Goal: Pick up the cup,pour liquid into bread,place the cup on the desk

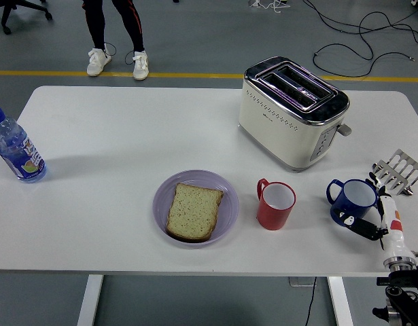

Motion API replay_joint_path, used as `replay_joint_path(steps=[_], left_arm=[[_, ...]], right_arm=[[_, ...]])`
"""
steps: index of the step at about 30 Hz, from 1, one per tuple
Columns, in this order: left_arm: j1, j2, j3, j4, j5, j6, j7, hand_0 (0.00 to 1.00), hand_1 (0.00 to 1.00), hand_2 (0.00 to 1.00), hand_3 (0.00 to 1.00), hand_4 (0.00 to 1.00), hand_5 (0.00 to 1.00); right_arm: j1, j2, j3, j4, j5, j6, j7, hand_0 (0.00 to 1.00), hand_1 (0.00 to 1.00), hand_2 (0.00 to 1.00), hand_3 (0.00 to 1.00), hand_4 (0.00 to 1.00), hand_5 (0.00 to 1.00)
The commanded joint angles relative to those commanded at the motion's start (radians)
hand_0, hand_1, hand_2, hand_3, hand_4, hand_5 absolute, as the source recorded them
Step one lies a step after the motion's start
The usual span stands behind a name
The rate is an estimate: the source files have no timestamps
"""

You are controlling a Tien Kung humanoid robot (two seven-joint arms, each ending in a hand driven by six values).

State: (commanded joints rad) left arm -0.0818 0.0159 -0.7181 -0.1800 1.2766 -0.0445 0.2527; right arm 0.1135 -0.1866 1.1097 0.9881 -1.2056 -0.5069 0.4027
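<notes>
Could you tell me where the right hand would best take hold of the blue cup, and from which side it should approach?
Probably around the body of the blue cup, from its right, where the right hand already sits against it. The cup stands upright with its handle pointing left toward the red cup, so the right wall is bare and a side wrap keeps it level.
</notes>
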Motion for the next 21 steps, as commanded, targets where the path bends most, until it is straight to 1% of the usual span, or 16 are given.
replay_joint_path(steps=[5,8,9,13,15,16,19,20,21], left_arm=[[0.001,0.002,-0.004,0.0,0.008,-0.001,0.001,0.654,0.69,0.708,0.595,0.306,0.889],[-0.001,0.003,0.005,0.0,0.004,-0.002,0.0,0.654,0.69,0.708,0.595,0.306,0.889],[0.0,0.003,0.007,0.0,0.002,-0.002,0.0,0.654,0.69,0.708,0.595,0.308,0.89],[0.0,0.003,-0.001,0.0,0.019,-0.004,0.001,0.654,0.69,0.708,0.595,0.308,0.89],[-0.001,0.002,-0.004,0.0,0.018,-0.005,0.001,0.654,0.689,0.708,0.595,0.308,0.891],[-0.001,0.002,-0.004,0.0,0.018,-0.005,0.001,0.654,0.689,0.708,0.595,0.308,0.891],[-0.005,0.002,-0.006,0.0,0.017,-0.003,0.0,0.654,0.689,0.708,0.595,0.308,0.891],[-0.005,0.002,-0.006,0.0,0.017,-0.003,0.0,0.654,0.689,0.708,0.595,0.308,0.891],[-0.006,0.003,-0.005,0.0,0.015,-0.002,0.0,0.654,0.689,0.708,0.595,0.308,0.887]], right_arm=[[-0.014,0.002,0.019,0.03,-0.009,-0.002,0.0,0.876,0.779,0.952,0.998,0.993,0.002],[-0.025,0.005,0.041,0.077,-0.011,-0.01,0.009,0.876,0.779,0.952,0.998,0.993,0.002],[-0.026,0.006,0.045,0.087,-0.014,-0.012,0.011,0.899,0.797,0.955,0.998,0.998,0.002],[-0.033,-0.006,0.052,0.146,-0.026,-0.009,0.004,0.899,0.797,0.955,0.998,0.998,0.002],[-0.044,-0.012,0.059,0.191,-0.044,-0.015,-0.001,0.913,0.816,0.961,0.998,0.998,0.007],[-0.045,-0.012,0.06,0.196,-0.045,-0.016,-0.002,0.913,0.816,0.961,0.998,0.998,0.007],[-0.059,-0.016,0.076,0.256,-0.065,-0.029,-0.008,0.913,0.816,0.961,0.998,0.998,0.007],[-0.06,-0.017,0.077,0.262,-0.067,-0.03,-0.008,0.913,0.816,0.961,0.998,0.998,0.007],[-0.068,-0.019,0.082,0.287,-0.076,-0.036,-0.009,0.916,0.814,0.958,0.998,0.998,0.027]])
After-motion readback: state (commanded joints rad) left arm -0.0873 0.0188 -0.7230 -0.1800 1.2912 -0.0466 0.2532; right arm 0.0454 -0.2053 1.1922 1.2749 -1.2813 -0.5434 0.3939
